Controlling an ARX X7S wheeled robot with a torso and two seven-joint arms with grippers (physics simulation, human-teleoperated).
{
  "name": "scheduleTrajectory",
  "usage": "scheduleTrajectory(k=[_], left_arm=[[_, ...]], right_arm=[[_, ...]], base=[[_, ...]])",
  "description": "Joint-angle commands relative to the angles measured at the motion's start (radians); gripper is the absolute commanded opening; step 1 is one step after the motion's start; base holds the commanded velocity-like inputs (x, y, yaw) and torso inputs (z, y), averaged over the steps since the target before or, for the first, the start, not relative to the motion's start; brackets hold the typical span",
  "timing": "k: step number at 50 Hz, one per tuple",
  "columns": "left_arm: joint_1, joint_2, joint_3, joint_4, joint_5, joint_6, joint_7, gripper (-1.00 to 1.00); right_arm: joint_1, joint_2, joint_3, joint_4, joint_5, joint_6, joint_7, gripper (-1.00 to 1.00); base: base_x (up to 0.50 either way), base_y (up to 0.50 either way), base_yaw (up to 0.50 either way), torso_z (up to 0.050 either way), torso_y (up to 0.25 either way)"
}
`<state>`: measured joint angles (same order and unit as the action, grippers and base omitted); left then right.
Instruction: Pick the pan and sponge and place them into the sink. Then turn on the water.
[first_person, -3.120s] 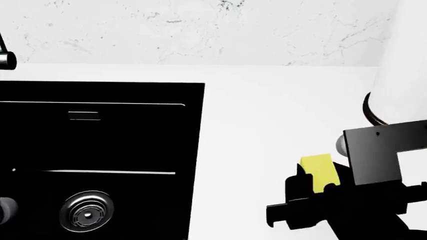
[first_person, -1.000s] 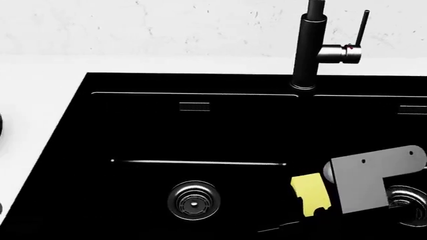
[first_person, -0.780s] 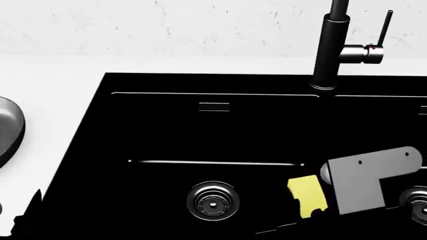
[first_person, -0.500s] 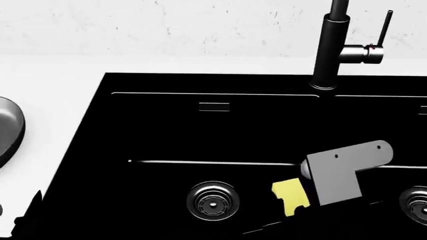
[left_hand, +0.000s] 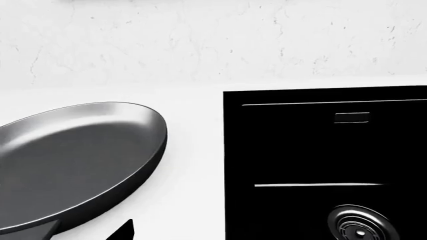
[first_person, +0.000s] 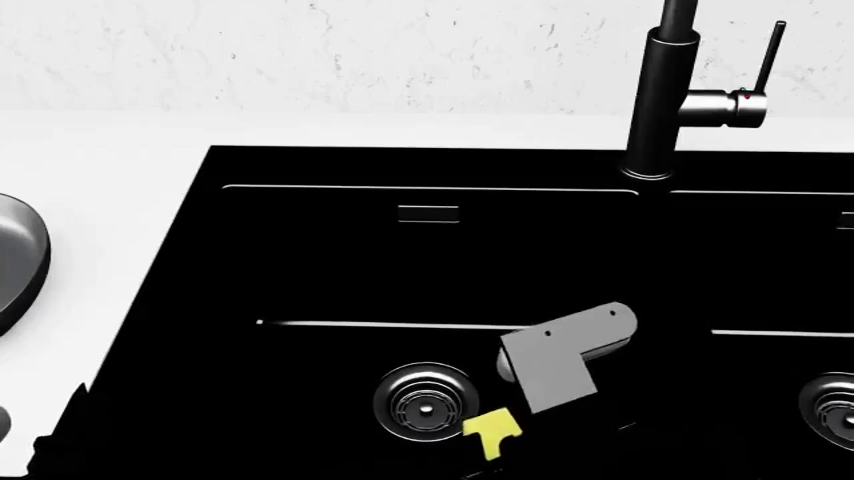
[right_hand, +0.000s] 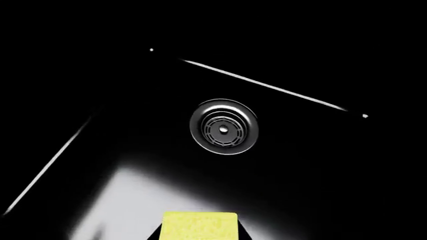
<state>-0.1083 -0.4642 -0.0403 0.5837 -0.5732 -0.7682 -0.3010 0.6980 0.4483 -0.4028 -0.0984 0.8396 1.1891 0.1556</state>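
Observation:
My right gripper (first_person: 497, 445) is shut on the yellow sponge (first_person: 491, 431) and holds it low inside the left basin of the black sink (first_person: 334, 170), just right of its steel drain (first_person: 424, 403). In the right wrist view the sponge (right_hand: 199, 225) sits between the dark fingers above the basin floor, with the drain (right_hand: 223, 127) ahead. The dark grey pan (left_hand: 67, 160) lies on the white counter left of the sink and also shows at the head view's left edge (first_person: 16, 262). Only a dark tip of my left gripper (left_hand: 125, 231) shows, close beside the pan.
The tall black faucet (first_person: 663, 95) with its side lever (first_person: 763, 62) stands behind the dividing ridge. A second drain (first_person: 834, 408) lies in the right basin. A slot overflow (first_person: 427, 213) marks the left basin's back wall. White counter (first_person: 94, 150) and marble wall surround the sink.
My right gripper has moved left and down with the sponge, from near the dividing ridge into the left basin beside its drain. Earlier the head view panned across from the counter to the sink.

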Motion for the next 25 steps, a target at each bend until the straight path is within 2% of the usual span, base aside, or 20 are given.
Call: scheduleTrajectory(k=[1,12,23,24,25], left_arm=[[-0.003,-0.002,0.001,-0.002,-0.002,-0.002,-0.004,1.0],[0.012,-0.006,-0.001,-0.003,-0.003,0.01,-0.002,1.0],[0.024,-0.013,-0.011,0.0,-0.008,0.017,0.001,1.0],[0.026,-0.014,-0.011,-0.001,-0.008,0.018,0.002,1.0],[0.028,-0.014,-0.01,-0.001,-0.007,0.019,0.003,1.0]], right_arm=[[0.001,-0.051,-0.097,0.162,-0.081,-0.076,-0.083,-1.0],[0.011,-0.077,-0.133,0.305,-0.126,-0.149,-0.133,-1.0],[0.004,-0.072,-0.138,0.316,-0.131,-0.152,-0.127,-1.0],[0.004,-0.071,-0.134,0.312,-0.128,-0.152,-0.126,1.0],[0.004,-0.071,-0.133,0.311,-0.127,-0.151,-0.125,1.0]], base=[[0.0,0.0,0.0,0.0,0.0],[0.0,0.0,0.0,0.0,0.0],[0.0,0.0,0.0,0.0,0.0],[0.0,0.0,0.0,0.0,0.0],[0.0,0.0,0.0,0.0,0.0]])
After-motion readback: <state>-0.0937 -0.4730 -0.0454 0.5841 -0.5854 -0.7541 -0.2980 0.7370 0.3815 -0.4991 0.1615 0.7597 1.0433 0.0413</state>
